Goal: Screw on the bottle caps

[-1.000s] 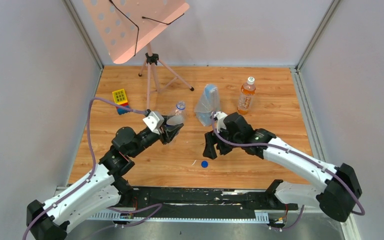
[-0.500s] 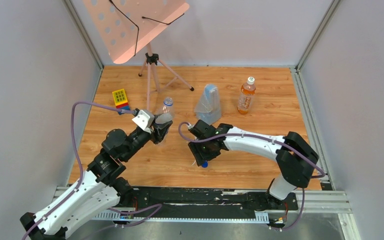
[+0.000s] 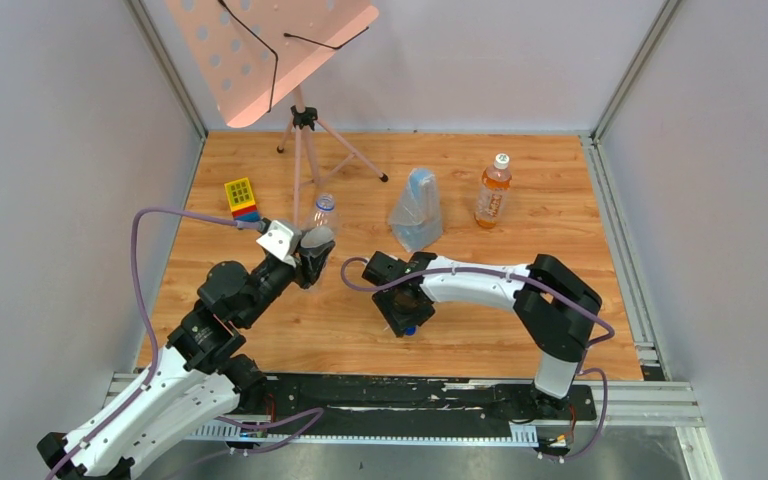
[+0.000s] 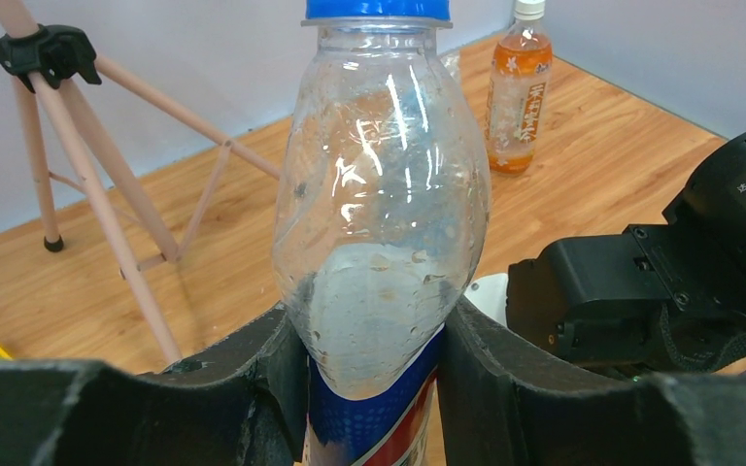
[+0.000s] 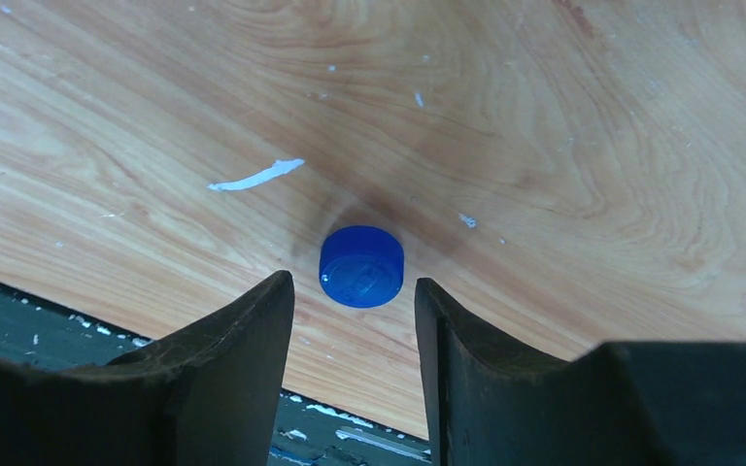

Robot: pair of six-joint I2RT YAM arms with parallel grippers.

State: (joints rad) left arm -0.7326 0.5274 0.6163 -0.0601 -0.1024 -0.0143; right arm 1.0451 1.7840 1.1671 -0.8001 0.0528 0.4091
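My left gripper (image 3: 312, 246) is shut on the clear Pepsi bottle (image 3: 321, 222) and holds it upright off the table. In the left wrist view the fingers (image 4: 274, 374) clamp the bottle (image 4: 379, 214) at its blue label, with a blue ring at the neck and the mouth cut off above. My right gripper (image 3: 406, 312) is open and points down over the blue cap (image 3: 410, 329). The cap (image 5: 361, 266) lies flat on the wood just between the fingertips (image 5: 274, 291), untouched. The orange bottle (image 3: 493, 195) stands at the back right with the white cap (image 3: 501, 159) on it.
A bluish plastic bag (image 3: 415, 210) stands between the two bottles. A music stand's tripod (image 3: 303, 125) is at the back left, with a yellow toy block (image 3: 241, 195) beside it. The table's black front edge (image 5: 78, 320) is a little in front of the cap. A white scrap (image 5: 255, 176) lies nearby.
My right arm has swung left and lowered until its open gripper is over the blue cap. My left arm has drawn the Pepsi bottle a little left and back.
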